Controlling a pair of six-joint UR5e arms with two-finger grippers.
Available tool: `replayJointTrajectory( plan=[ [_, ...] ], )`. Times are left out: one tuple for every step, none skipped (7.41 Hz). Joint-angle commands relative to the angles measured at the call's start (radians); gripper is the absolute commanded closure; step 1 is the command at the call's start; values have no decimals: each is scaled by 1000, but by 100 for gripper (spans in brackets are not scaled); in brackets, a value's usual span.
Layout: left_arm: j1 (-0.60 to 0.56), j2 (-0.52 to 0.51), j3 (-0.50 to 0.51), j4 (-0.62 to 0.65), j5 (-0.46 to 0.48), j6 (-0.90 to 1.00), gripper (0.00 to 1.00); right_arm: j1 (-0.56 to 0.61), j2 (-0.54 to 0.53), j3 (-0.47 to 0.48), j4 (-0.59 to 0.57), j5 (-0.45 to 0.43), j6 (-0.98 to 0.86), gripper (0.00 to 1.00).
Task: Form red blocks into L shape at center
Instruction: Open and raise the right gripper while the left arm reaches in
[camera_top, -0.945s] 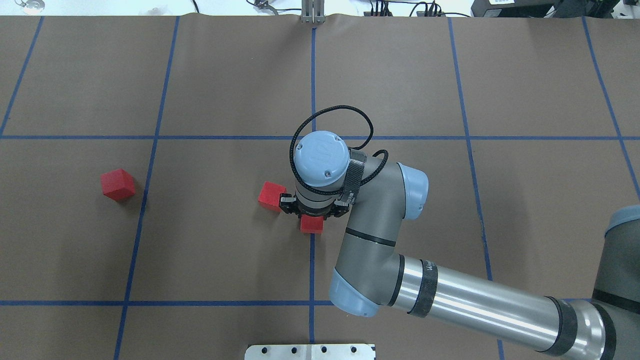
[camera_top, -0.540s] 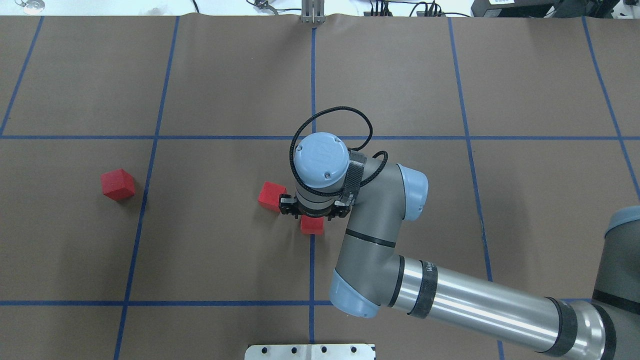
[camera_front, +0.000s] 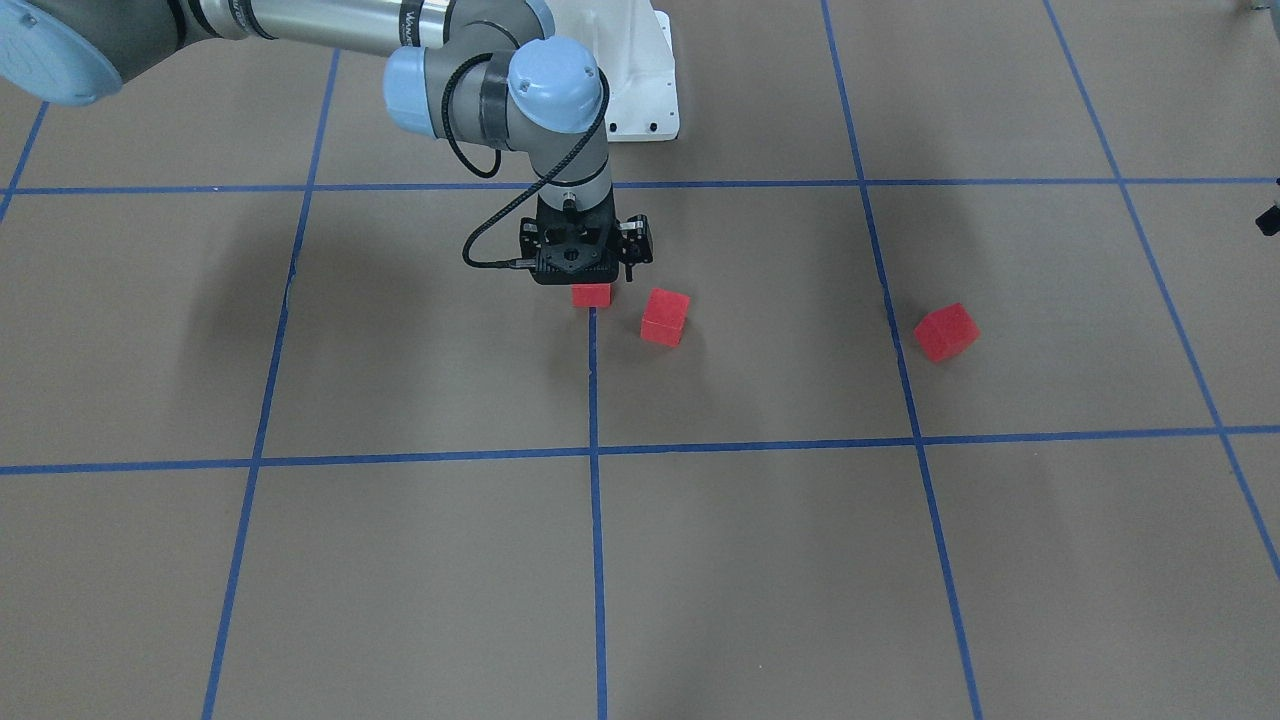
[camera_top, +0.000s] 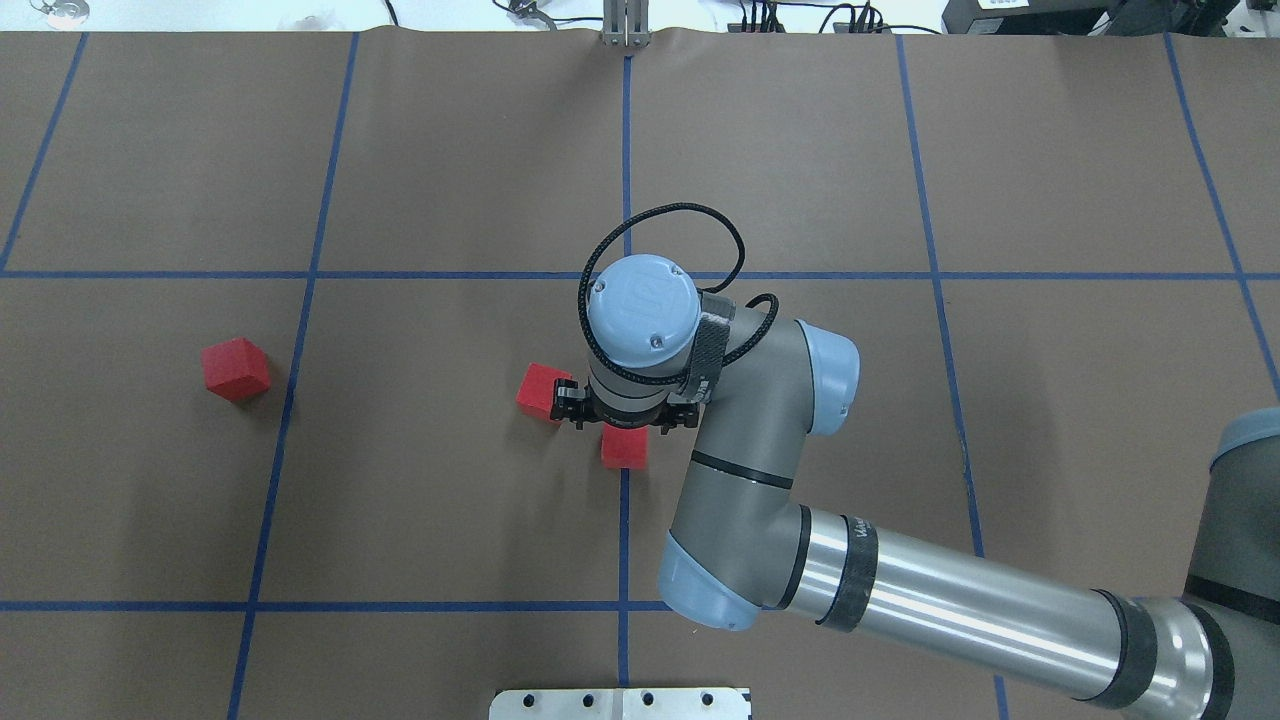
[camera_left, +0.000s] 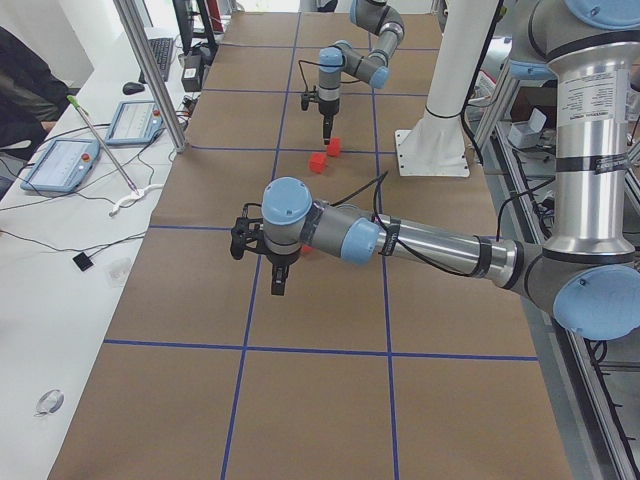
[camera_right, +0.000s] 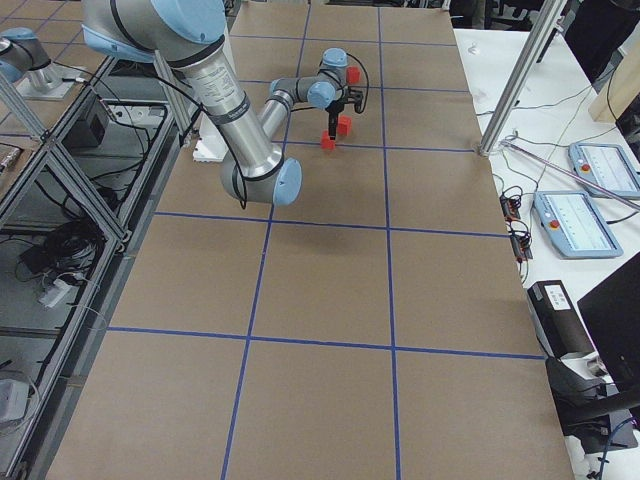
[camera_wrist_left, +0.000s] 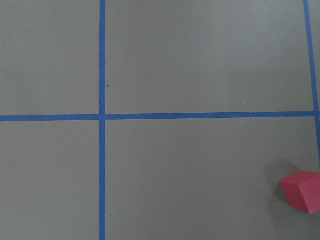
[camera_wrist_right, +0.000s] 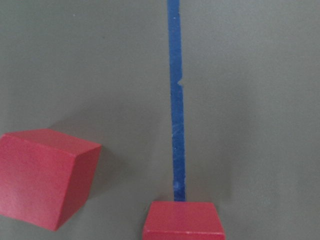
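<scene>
Three red blocks lie on the brown table. One (camera_top: 624, 450) sits on the centre blue line, also in the front view (camera_front: 592, 294) and the right wrist view (camera_wrist_right: 183, 220). A second (camera_top: 538, 390) lies tilted just to its left, apart from it (camera_wrist_right: 45, 177). The third (camera_top: 236, 369) lies far left (camera_wrist_left: 302, 191). My right gripper (camera_top: 622, 425) points down right over the centre block; its fingers are hidden under the wrist, and the block rests on the table. My left gripper (camera_left: 279, 288) hovers over the table's left end; I cannot tell its state.
Blue tape lines (camera_top: 625, 540) divide the table into large squares. The robot's white base plate (camera_top: 620, 703) is at the near edge. The right arm's forearm (camera_top: 950, 600) stretches over the near right squares.
The right wrist has shifted slightly toward the far side while the centre block under it stayed still. The other two blocks have not moved.
</scene>
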Motion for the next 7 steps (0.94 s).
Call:
replayJointTrajectory(
  plan=[
    [137, -11, -53, -196, -22, -271, 0, 133, -141, 196, -35, 135, -2, 2],
    [232, -38, -101, -224, -9, -391, 0, 194, -251, 270, -33, 179, -31, 2],
    [322, -86, -127, -224, 52, -453, 0, 244, -336, 313, -33, 186, -127, 2],
    [454, -142, -158, -224, 181, -543, 0, 305, -402, 321, -27, 218, -229, 2],
    [575, -214, -160, -220, 287, -602, 0, 366, -457, 320, -27, 241, -331, 2],
    [667, -274, -157, -186, 342, -609, 2, 417, -503, 317, -26, 256, -423, 2],
    [766, -340, -148, -63, 377, -590, 1, 437, -531, 315, -26, 257, -471, 1]
  ],
)
